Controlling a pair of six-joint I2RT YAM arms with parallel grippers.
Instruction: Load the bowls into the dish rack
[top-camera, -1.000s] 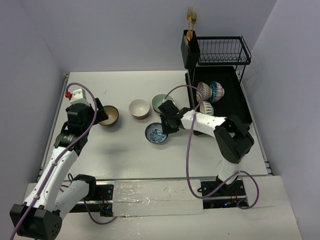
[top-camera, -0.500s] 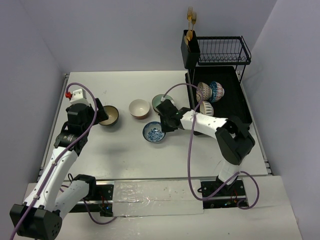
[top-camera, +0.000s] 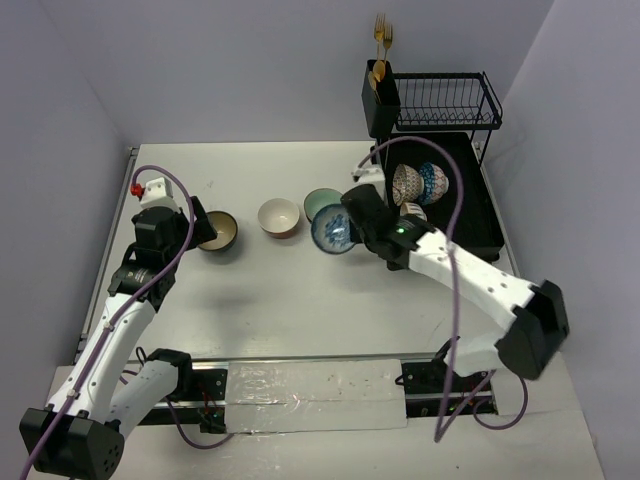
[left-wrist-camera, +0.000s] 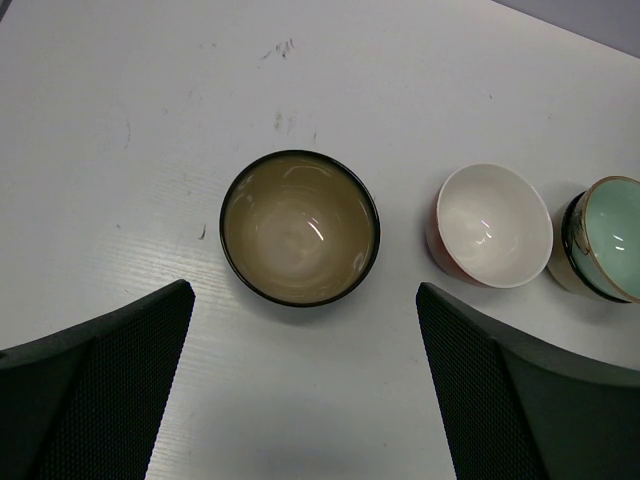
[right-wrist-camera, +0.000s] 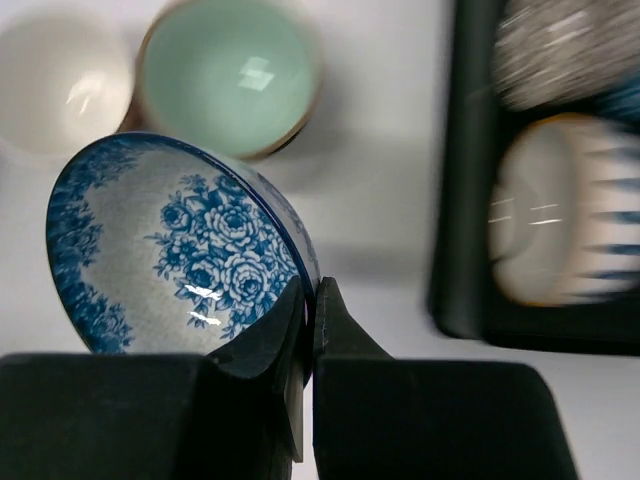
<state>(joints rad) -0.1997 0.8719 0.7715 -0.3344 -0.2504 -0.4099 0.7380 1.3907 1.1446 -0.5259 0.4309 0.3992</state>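
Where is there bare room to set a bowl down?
Bare: the table nearer than the bowl row and behind it to the far edge; the rack tray on its right. Crowded: the tan bowl, white bowl, mint bowl row; the tray's left, with three bowls.

This is a robotics lab test cell: a white surface (top-camera: 260, 300) boxed in on three sides by plain pale-lavender walls (top-camera: 250, 70). A white-and-black left robot arm (top-camera: 115, 330) and right robot arm (top-camera: 470, 275), trailing purple cables (top-camera: 160, 168), are bolted along the surface's near edge. The only kitchenware is props: several bowls and a black wire dish rack (top-camera: 445, 100) at the far right corner, with a black cutlery holder (top-camera: 381, 95) of gold forks (top-camera: 383, 35).
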